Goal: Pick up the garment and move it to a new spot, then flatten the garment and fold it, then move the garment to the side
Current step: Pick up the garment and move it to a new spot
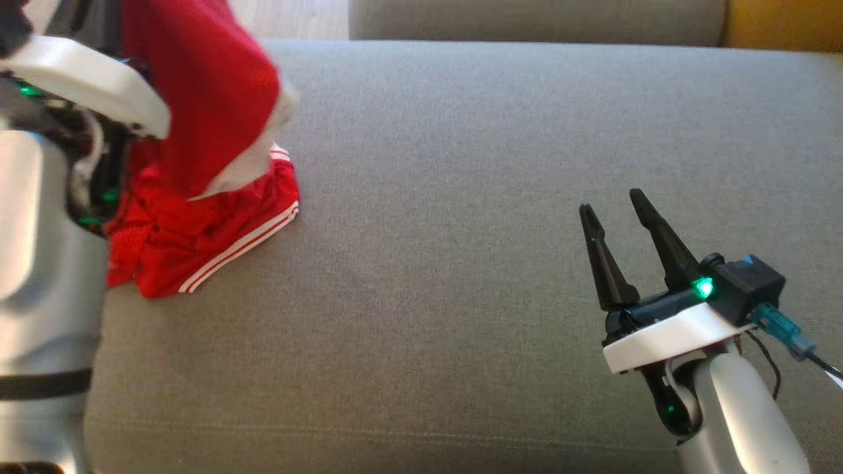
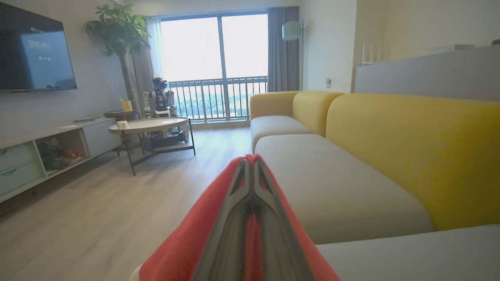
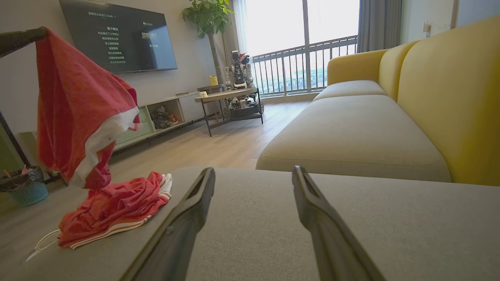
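Holding up a red garment (image 1: 204,131), the left jaws are clamped tight on the fabric. In the left wrist view the two fingers (image 2: 230,234) are pressed together, with red cloth spilling out on both sides of them. So yeah, that's a solid pinch.

Only one of the two red garments is in the air though. The lifted one hangs down from the upper left of the head view and has a white band along its lower edge. The other sits in a crumpled heap on the grey sofa cushion (image 1: 461,197), near its left end, right beside the robot's pale left forearm (image 1: 53,276). You can see white stripes running along the hem of the heap. The right wrist view shows the hanging garment above the pile, plus a thin white cord (image 3: 43,242) trailing off it onto the cushion.

The right jaws are spread wide with nothing in them. Their fingers (image 1: 602,260) hang over bare cushion at the lower right, well apart from the garments. Yellow backrest (image 3: 449,97) is off to the side, TV (image 3: 117,39) on the far wall.
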`<state>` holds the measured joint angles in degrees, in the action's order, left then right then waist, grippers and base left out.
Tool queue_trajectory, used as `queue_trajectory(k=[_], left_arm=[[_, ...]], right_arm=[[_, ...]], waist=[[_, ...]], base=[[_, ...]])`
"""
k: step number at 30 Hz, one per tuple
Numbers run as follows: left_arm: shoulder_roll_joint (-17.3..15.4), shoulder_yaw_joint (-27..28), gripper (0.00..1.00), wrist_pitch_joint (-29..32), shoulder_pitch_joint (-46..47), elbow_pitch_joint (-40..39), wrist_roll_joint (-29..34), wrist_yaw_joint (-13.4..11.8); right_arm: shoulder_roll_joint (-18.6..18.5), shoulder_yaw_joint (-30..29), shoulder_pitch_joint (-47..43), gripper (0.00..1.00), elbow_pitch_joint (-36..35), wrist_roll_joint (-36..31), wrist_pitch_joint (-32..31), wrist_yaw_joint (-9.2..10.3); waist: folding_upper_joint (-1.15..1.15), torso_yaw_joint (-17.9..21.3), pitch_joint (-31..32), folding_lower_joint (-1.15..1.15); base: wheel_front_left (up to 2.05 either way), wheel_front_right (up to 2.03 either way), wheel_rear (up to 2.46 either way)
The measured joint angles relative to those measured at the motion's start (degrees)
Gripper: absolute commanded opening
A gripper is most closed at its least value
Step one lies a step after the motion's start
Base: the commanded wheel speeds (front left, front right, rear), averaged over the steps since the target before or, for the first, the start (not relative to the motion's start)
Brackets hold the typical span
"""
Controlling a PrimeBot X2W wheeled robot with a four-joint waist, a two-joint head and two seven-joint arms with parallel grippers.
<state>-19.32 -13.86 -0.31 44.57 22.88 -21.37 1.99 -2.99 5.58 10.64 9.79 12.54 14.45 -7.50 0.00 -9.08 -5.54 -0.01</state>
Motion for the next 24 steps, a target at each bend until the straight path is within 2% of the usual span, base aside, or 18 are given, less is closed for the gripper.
queue_trajectory(k=[5,11,19,24], left_arm=[[2.6,-2.2,0.0,-1.4,-2.2,-8.5,0.1,-0.7],[9.8,-6.8,0.0,-2.4,-2.8,-13.7,-0.2,-1.7],[15.6,-11.0,0.0,-5.4,-2.7,-11.9,-1.3,-3.1],[16.8,-12.8,0.0,-8.1,-0.5,-6.1,-3.6,-4.6]], right_arm=[[0.1,-1.8,-0.4,1.0,-0.2,0.2,0.0,0.0],[0.1,-4.2,-0.4,1.0,-1.1,0.0,0.0,0.0],[0.1,-5.0,2.9,1.0,-4.1,0.3,0.0,0.0],[0.1,-4.9,4.1,1.0,-6.4,0.8,0.2,0.0]], waist=[[0.0,1.5,1.6,0.0],[0.0,4.7,0.6,0.0],[0.0,12.6,-1.4,0.0],[0.0,18.6,-2.9,0.01]], base=[[0.0,0.0,0.0],[0.0,0.0,0.0],[0.0,0.0,0.0],[0.0,0.0,0.0]])
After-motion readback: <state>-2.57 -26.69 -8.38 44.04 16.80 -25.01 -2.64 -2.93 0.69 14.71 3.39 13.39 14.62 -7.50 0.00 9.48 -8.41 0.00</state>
